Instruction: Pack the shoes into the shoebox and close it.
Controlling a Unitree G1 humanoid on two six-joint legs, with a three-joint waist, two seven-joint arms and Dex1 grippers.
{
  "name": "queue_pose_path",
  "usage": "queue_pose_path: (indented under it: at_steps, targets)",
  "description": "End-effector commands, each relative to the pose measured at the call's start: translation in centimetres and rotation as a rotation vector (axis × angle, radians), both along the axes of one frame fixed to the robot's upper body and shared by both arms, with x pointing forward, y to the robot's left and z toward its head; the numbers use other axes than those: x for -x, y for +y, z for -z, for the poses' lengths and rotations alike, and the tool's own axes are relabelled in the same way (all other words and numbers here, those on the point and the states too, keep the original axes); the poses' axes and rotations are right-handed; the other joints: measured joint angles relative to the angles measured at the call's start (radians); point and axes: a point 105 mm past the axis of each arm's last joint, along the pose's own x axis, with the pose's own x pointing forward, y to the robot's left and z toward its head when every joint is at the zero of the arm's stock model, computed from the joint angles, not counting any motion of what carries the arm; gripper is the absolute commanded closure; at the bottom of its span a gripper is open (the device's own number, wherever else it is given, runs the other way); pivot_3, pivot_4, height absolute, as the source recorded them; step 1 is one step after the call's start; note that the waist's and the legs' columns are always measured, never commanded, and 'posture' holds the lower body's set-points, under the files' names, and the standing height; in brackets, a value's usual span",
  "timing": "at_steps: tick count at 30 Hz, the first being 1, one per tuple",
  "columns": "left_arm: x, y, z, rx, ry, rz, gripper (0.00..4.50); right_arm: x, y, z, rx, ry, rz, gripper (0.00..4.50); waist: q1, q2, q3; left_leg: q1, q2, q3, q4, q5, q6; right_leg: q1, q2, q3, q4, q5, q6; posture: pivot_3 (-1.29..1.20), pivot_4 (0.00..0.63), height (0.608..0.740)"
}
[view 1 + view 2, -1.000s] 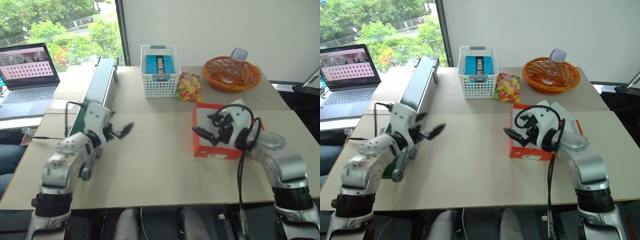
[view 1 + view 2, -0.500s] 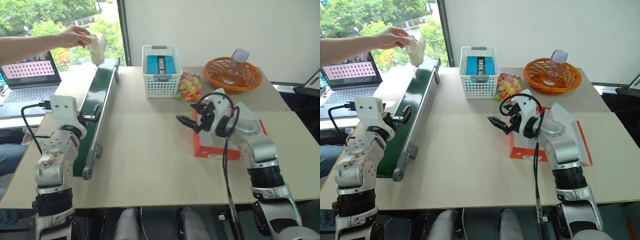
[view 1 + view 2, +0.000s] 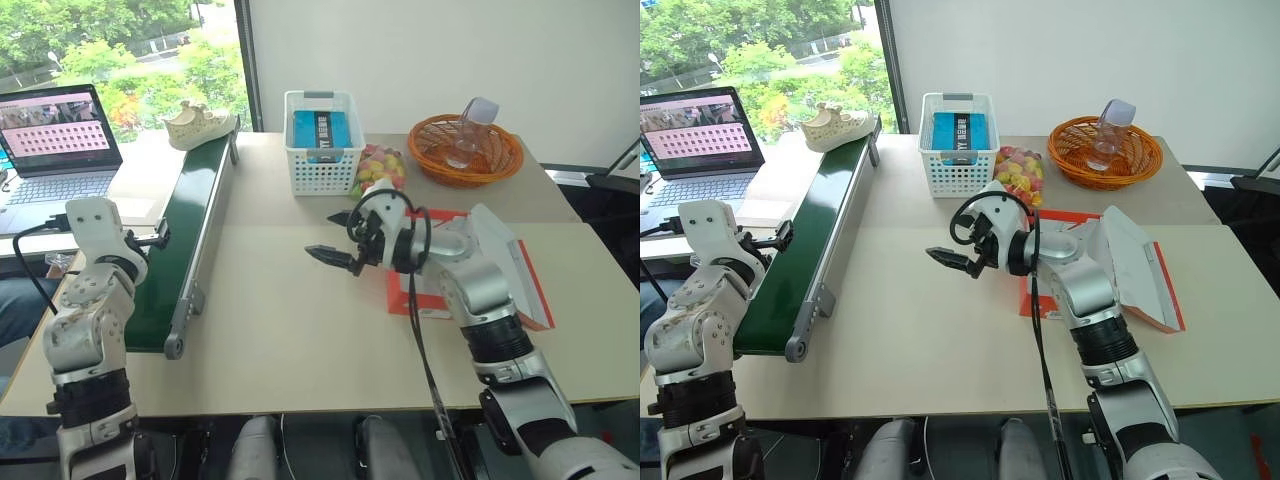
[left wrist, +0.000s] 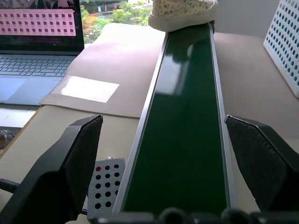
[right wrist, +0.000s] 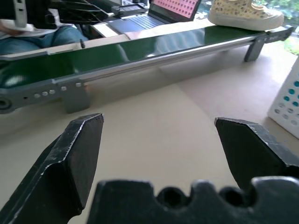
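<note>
Counting the things on the table (image 3: 300, 330), I see one shoe (image 3: 198, 126), cream-white with small holes, standing at the far end of one long green conveyor belt (image 3: 190, 240); a second shoe I cannot see. There is one shoebox (image 3: 440, 300), orange-red, lying on the right part of the table with its lid (image 3: 505, 265) raised and tilted to the right, so the box is not closed. Behind, there is one white mesh basket (image 3: 320, 160) with a blue thing inside, one bag of colourful sweets (image 3: 378, 172) just beside it, and one round orange wicker basket (image 3: 463, 148) holding one clear bottle (image 3: 470, 125). One laptop (image 3: 55, 150) stands open at the far left. The left gripper (image 3: 780, 236) is held level at the near end of the belt, pointing along it toward the shoe, and its two fingers (image 4: 70, 158) stand wide apart with nothing between them. The right arm reaches across to the left, so the right gripper (image 3: 335, 238) hangs above the bare middle of the table, between the belt and the shoebox, well apart from the shoe. Its jaws are also spread wide and they hold nothing.
</note>
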Motion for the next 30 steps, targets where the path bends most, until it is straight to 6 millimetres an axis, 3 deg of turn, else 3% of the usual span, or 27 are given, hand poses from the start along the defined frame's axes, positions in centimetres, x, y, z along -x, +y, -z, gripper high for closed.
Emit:
queue_pose_path:
  at_steps: [1, 9, 12, 19, 30]
  targets:
    - [-0.5, 1.2, -2.2, -0.062, -0.055, 0.007, 0.0, 0.9, 0.7, -1.6, -0.016, -0.051, -0.036, 0.03, 0.0, 0.0, 0.0, 0.0, 0.0, 0.0, 0.0, 0.0, 0.0, 0.0, 0.0, 0.0, 0.0, 0.0, 0.0, 0.0, 0.15, 0.735]
    - [-1.6, 1.4, -3.6, -0.119, -0.081, 0.069, 0.0, 0.6, 0.4, -1.3, -0.004, -0.051, 0.005, 0.03, 0.0, -0.001, 0.0, 0.0, 0.0, 0.0, -0.002, 0.0, 0.0, -0.001, 0.0, -0.001, 0.0, 0.0, -0.001, 0.0, 0.15, 0.735]
    - [-1.8, 2.4, -3.8, -0.149, -0.068, 0.084, 0.0, 0.5, 0.4, -1.3, -0.005, -0.051, 0.015, 0.03, 0.0, -0.001, 0.0, 0.0, 0.0, 0.0, -0.002, 0.0, 0.0, -0.001, 0.0, -0.001, 0.0, 0.0, -0.001, 0.0, 0.15, 0.735]
    - [-2.8, 4.4, -6.7, -0.266, -0.019, 0.201, 0.0, 0.4, -0.1, -1.3, 0.009, -0.057, 0.035, 0.03, 0.0, -0.002, 0.001, -0.001, 0.001, 0.0, -0.003, 0.0, 0.0, -0.002, 0.0, -0.003, 0.0, -0.001, -0.002, 0.0, 0.15, 0.735]
    - [-4.6, 2.7, -6.2, -0.374, 0.078, 0.404, 0.0, 0.3, 0.0, -1.2, 0.007, -0.062, 0.057, 0.03, 0.003, -0.003, 0.001, -0.005, 0.001, 0.0, -0.003, 0.0, 0.0, -0.003, -0.001, -0.006, -0.003, 0.0, -0.002, 0.0, 0.15, 0.735]
